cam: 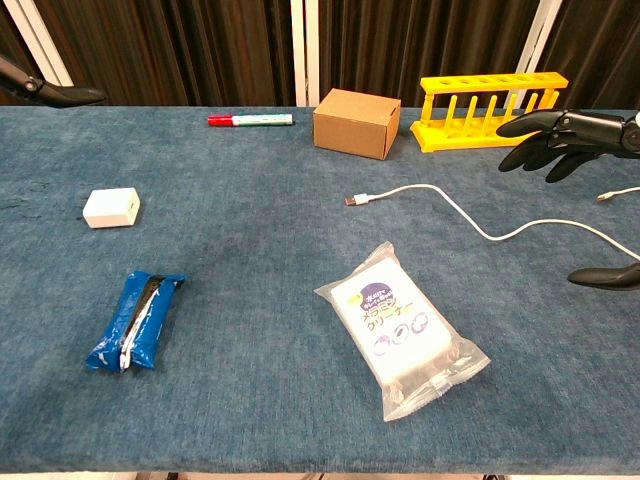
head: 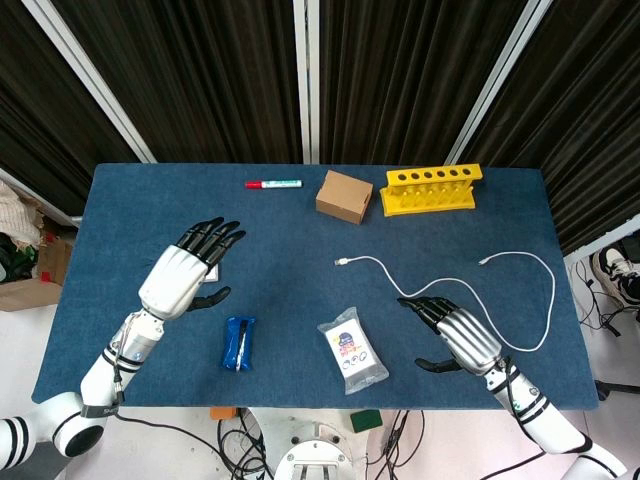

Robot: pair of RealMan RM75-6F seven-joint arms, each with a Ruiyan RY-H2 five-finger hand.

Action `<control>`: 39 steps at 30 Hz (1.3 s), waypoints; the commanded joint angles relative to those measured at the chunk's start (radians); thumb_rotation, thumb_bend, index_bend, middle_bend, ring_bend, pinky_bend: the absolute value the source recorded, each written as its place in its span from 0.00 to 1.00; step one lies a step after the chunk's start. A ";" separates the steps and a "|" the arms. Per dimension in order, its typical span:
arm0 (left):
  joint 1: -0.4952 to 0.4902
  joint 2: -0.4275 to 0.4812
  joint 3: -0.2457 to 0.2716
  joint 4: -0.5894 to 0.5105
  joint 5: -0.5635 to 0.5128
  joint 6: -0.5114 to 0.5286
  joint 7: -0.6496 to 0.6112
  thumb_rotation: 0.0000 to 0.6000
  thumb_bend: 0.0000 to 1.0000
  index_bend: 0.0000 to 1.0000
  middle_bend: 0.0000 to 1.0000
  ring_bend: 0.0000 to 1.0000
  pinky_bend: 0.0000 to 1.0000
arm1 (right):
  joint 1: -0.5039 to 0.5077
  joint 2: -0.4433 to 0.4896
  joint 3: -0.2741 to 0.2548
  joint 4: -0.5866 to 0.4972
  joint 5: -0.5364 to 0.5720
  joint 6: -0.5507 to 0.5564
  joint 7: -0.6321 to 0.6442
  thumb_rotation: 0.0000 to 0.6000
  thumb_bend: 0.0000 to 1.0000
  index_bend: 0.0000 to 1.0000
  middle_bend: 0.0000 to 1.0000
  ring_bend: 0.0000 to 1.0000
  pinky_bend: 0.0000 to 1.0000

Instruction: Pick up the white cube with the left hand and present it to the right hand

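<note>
The white cube (cam: 111, 207) lies on the blue tablecloth at the left of the chest view, with nothing touching it. In the head view my left hand (head: 190, 265) hovers over that spot, fingers spread and empty, and covers most of the cube. Only a dark fingertip (cam: 60, 95) of it shows at the top left of the chest view. My right hand (head: 462, 340) floats low over the near right of the table, fingers apart and holding nothing. It shows in the chest view as my right hand (cam: 565, 132) at the right edge.
At the back lie a red-capped marker (head: 273, 184), a cardboard box (head: 344, 196) and a yellow tube rack (head: 430, 190). A white USB cable (head: 450, 275) winds past the right hand. A blue packet (head: 238, 343) and a wipes pack (head: 352, 356) lie near the front edge.
</note>
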 commanded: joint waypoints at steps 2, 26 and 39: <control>-0.009 -0.005 -0.004 0.017 -0.013 -0.019 -0.008 1.00 0.18 0.12 0.09 0.07 0.17 | 0.004 -0.004 0.005 0.004 0.009 -0.008 0.001 1.00 0.18 0.12 0.21 0.16 0.25; -0.040 -0.155 -0.015 0.199 -0.422 -0.196 0.401 1.00 0.15 0.31 0.32 0.73 0.99 | -0.041 0.060 0.008 -0.025 0.004 0.071 -0.001 1.00 0.18 0.12 0.21 0.17 0.25; -0.045 -0.263 -0.059 0.339 -0.609 -0.310 0.250 1.00 0.12 0.29 0.26 0.77 1.00 | -0.033 0.051 0.020 -0.041 0.022 0.041 -0.021 1.00 0.18 0.12 0.21 0.17 0.25</control>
